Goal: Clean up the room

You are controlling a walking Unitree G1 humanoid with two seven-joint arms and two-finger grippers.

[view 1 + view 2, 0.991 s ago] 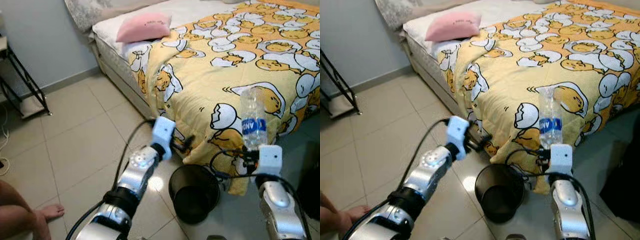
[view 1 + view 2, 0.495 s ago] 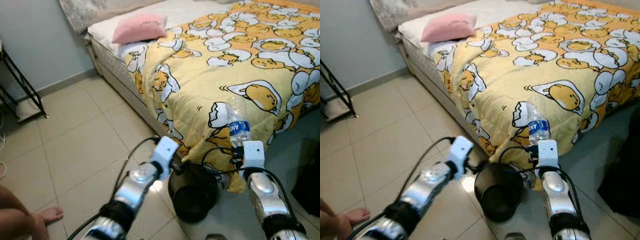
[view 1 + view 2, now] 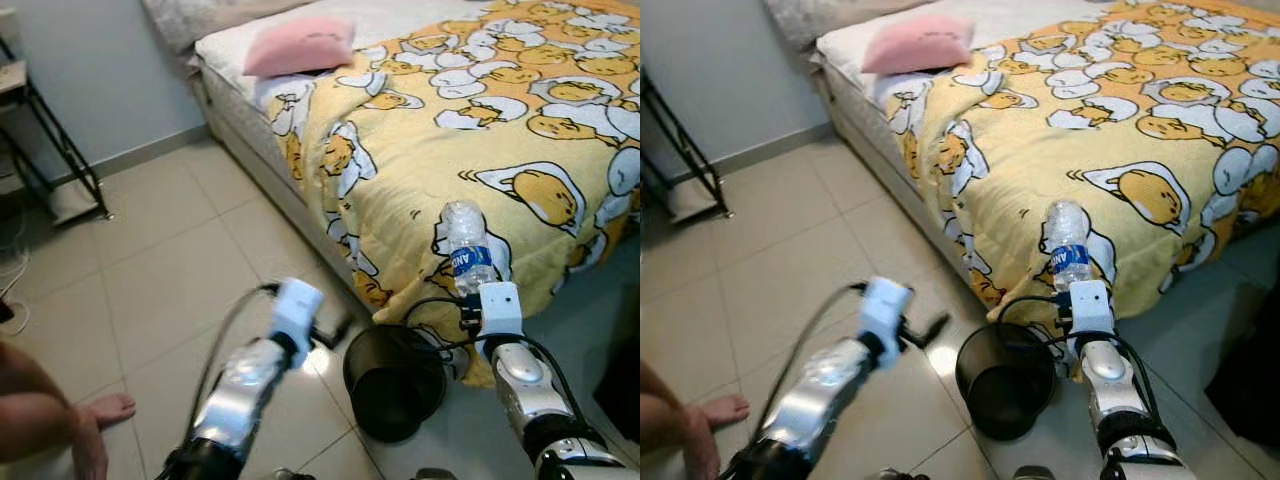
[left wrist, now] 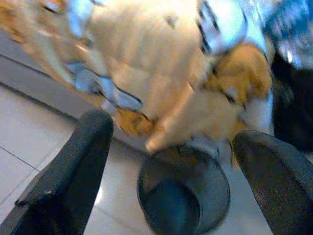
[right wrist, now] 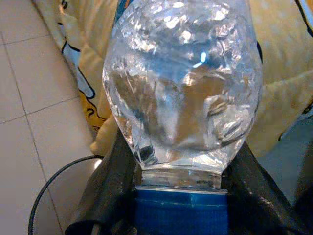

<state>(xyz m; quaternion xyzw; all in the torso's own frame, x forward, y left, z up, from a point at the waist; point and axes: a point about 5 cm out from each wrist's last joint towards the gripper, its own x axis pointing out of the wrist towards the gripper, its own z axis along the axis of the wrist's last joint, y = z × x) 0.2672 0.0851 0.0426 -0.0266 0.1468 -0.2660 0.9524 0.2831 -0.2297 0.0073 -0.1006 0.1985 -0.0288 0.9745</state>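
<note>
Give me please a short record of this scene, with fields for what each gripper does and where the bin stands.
right gripper: shut on clear plastic water bottle with blue label, held by its cap end, beside and above the bin
left gripper: open, holding nothing, pointing toward the bin
round black waste bin: on tiled floor, at the foot of the yellow egg-print blanket
person: bare foot on the floor

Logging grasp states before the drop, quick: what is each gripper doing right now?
Left gripper: open, holding nothing, pointing toward the black bin.
Right gripper: closed on the clear plastic bottle.
</note>
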